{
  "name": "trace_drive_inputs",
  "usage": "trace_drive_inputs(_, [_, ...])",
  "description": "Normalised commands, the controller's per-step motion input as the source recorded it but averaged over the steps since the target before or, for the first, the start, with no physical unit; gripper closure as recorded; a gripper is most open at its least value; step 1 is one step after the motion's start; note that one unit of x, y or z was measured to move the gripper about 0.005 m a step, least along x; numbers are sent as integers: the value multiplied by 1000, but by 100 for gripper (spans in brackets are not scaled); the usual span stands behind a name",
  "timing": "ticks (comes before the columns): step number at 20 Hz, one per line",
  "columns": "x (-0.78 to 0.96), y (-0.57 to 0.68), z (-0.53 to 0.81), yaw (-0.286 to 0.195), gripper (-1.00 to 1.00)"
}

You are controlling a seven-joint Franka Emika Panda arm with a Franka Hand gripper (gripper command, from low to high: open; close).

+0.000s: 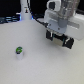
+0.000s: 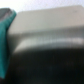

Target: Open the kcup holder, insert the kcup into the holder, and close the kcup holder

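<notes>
Standing alone on the white table [image 1: 35, 67], toward the exterior view's left, is the kcup [image 1: 19, 51], upright with its green top up and bare surface all around it. Well apart, to the exterior view's right, the gripper [image 1: 60, 38] hangs above the table; whether its fingers are spread or closed, I cannot tell. The wrist view is too blurred to read.
</notes>
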Motion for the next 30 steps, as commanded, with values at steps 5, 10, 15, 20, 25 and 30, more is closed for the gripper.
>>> trace_drive_inputs(5, [53,-324,425,-270,-100])
trace_drive_inputs(10, [0,-332,236,-309,-100])
trace_drive_inputs(15, [-1,-375,110,-302,-100])
trace_drive_inputs(20, [-35,-427,13,-290,-100])
trace_drive_inputs(25, [-98,-477,0,-275,-100])
trace_drive_inputs(30, [-161,-499,0,-265,-100])
